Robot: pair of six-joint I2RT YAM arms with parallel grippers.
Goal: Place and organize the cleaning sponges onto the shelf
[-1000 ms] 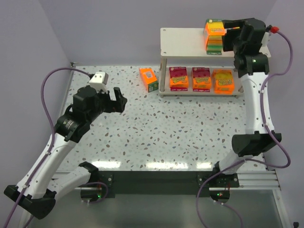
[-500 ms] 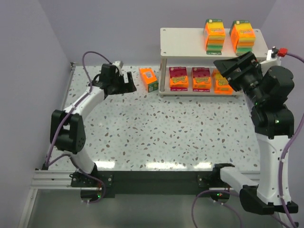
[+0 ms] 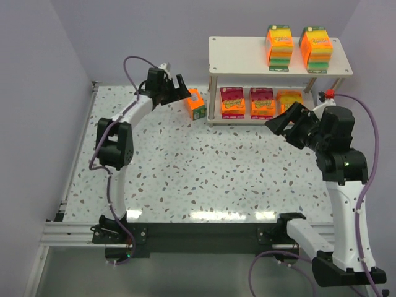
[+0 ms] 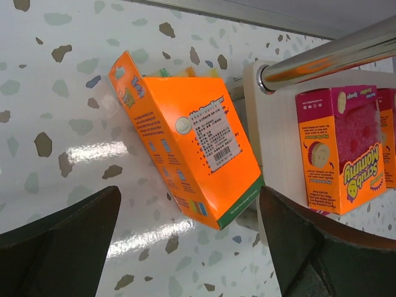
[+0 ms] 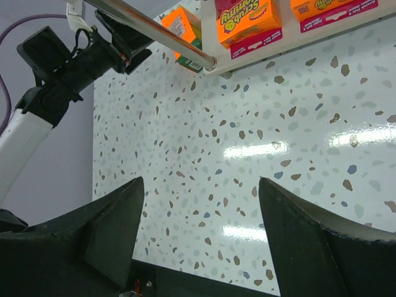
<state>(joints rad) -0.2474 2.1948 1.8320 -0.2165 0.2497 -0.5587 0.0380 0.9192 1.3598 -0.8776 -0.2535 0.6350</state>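
Lettering "Scrub Mommy" on magenta sponge pack (image 4: 339, 151)

six cleaning sponges (image 3: 279, 46), one shelf (image 3: 238, 52), two arms (image 3: 346, 204).

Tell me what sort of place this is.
Most likely a robotics lab test cell, not a shop: left arm and right arm bolted to a rail, a speckled table boxed by plain walls, a small shelf of sponge packs as props.
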